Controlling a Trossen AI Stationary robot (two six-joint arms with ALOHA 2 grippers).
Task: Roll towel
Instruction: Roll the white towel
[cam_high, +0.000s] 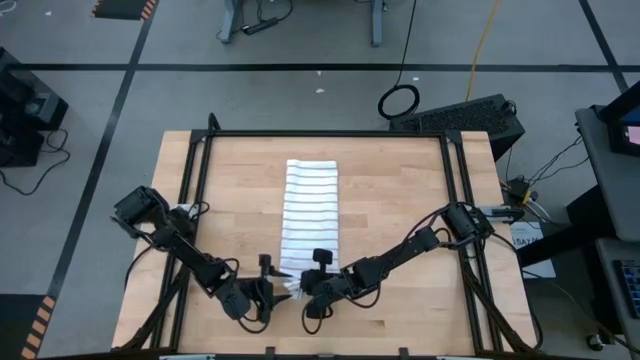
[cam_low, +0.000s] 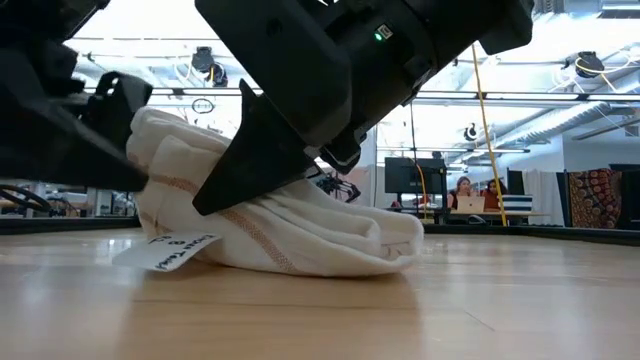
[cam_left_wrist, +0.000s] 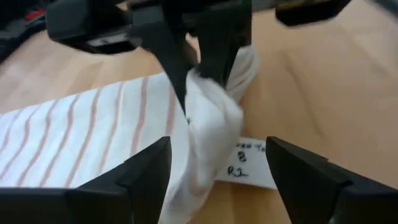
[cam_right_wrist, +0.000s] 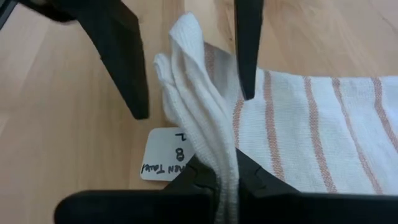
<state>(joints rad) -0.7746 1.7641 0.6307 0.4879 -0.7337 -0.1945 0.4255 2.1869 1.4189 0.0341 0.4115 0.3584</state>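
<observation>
The white towel (cam_high: 310, 205) with narrow stripes lies as a long folded strip down the table's middle. Its near end (cam_low: 250, 190) is bunched and raised off the wood. The small white tag (cam_right_wrist: 165, 155) lies flat on the table beside that end. My right gripper (cam_right_wrist: 227, 180) is at the near end, shut on the towel. My left gripper (cam_left_wrist: 217, 168) is open, with one finger on each side of the raised end. Both grippers meet near the table's near edge: the left one (cam_high: 262, 293) and the right one (cam_high: 303, 292). My right gripper pinches the bunched near end of the towel (cam_right_wrist: 217, 146) between its two fingers, over several folded layers. The fingers come slanting down from the table's right. The pinched fold stands up off the table; the rest of the strip lies flat. My left gripper: I cannot tell whether its fingers touch the towel.
Black frame rails (cam_high: 198, 200) run along the table's left, right and far sides. Bare wood (cam_high: 400, 190) lies on both sides of the strip. People sit at a desk (cam_low: 468, 195) far behind the table.
</observation>
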